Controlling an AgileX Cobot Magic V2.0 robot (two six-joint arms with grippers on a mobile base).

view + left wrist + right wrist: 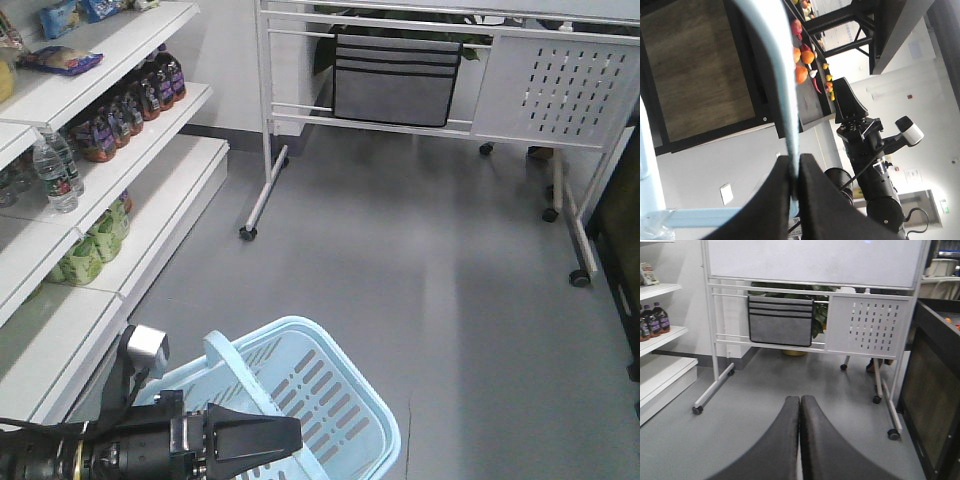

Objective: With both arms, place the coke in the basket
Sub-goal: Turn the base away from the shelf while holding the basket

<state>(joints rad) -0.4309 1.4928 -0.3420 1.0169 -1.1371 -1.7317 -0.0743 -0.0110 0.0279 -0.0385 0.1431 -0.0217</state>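
Note:
The light blue basket (385, 425) is at the bottom centre of the front view, tilted, with its hoop handle (232, 370) raised. My left gripper (290, 435) reaches in from the bottom left. In the left wrist view this gripper (796, 165) is shut on the thin blue handle (782, 75). My right gripper (800, 399) is shut with nothing between its fingers and hangs over bare grey floor. The right arm (872, 170) also shows in the left wrist view. The coke is out of view.
White shelves on the left carry dark bottles (130, 105), water bottles (55, 170) and green packs (90, 250). A wheeled whiteboard stand (400, 80) with a grey pocket organiser crosses the back. A black cabinet (930, 405) stands on the right.

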